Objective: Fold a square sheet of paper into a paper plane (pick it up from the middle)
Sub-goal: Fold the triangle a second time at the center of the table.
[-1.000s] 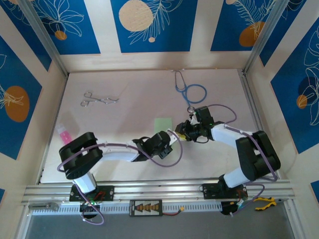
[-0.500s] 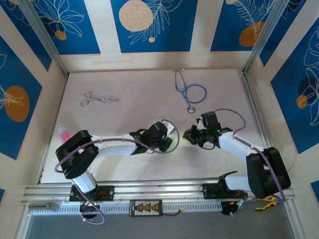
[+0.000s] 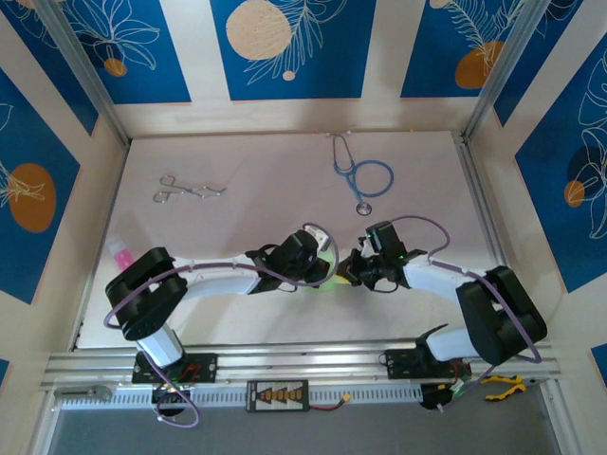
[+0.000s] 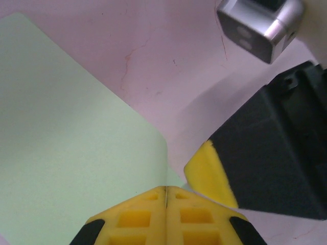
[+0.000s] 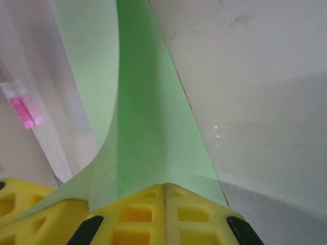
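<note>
**Inspector:** State of the left gripper [image 4: 166,194]?

**Onlooker:** Jaws pressed flat together, no gap at the seam. An edge of the square sheet of paper [image 4: 76,153] runs straight into that seam, so it is pinching the sheet.

**Inspector:** And the right gripper [image 5: 165,191]?

**Onlooker:** Also shut. Its yellow pads are closed tight, with the pale green sheet behind them. The paper bends along a lengthwise curve, one side lit and one shaded.

**Inspector:** How do the two stand to each other?

**Onlooker:** Tip to tip, just beside one another. The left reaches in from 9 o'clock, the right from 3 o'clock. Each wrist view catches a yellow finger of the other pincer at its edge.

**Inspector:** Location on the table [image 3: 247,161]?

**Onlooker:** Slightly toward 6 o'clock of centre. From overhead, a sliver of green shows beneath the two wrists.

**Inspector:** Other items?

**Onlooker:** A blue stethoscope [image 3: 365,175] toward 1 o'clock, metal forceps [image 3: 190,189] toward 10 o'clock and a pink bottle [image 3: 121,254] at the 9 o'clock edge. All lie well apart from the paper.
</note>
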Motion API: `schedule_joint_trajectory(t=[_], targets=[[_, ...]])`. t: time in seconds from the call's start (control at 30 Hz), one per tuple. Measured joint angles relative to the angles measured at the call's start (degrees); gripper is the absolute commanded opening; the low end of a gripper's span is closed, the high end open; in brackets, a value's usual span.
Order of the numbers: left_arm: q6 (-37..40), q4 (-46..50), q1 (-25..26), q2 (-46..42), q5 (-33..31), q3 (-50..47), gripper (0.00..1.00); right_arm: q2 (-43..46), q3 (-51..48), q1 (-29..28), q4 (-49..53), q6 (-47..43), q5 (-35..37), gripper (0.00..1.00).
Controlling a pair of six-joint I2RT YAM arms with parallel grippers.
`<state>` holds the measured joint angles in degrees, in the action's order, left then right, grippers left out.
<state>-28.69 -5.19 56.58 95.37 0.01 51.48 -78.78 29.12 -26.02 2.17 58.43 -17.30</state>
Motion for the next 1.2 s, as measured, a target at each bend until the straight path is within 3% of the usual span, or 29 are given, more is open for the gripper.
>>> schedule_joint_trajectory(t=[0.57,0.97,1.2], targets=[[-1.01,-0.15,-0.24,0.0,0.11,-0.02,0.0,-6.54,1.29,-2.54,-0.35,0.57,3.19,0.0],[-2.84,-4.42,-6.67,0.66,4.74,-4.11,0.0,-7.06,4.63,-3.17,5.6,-2.43,6.08,0.0],[-2.64,-5.29,-7.87,1.75,5.73,-4.42,0.0,-7.32,5.35,-3.45,6.73,-2.91,6.64,0.0]])
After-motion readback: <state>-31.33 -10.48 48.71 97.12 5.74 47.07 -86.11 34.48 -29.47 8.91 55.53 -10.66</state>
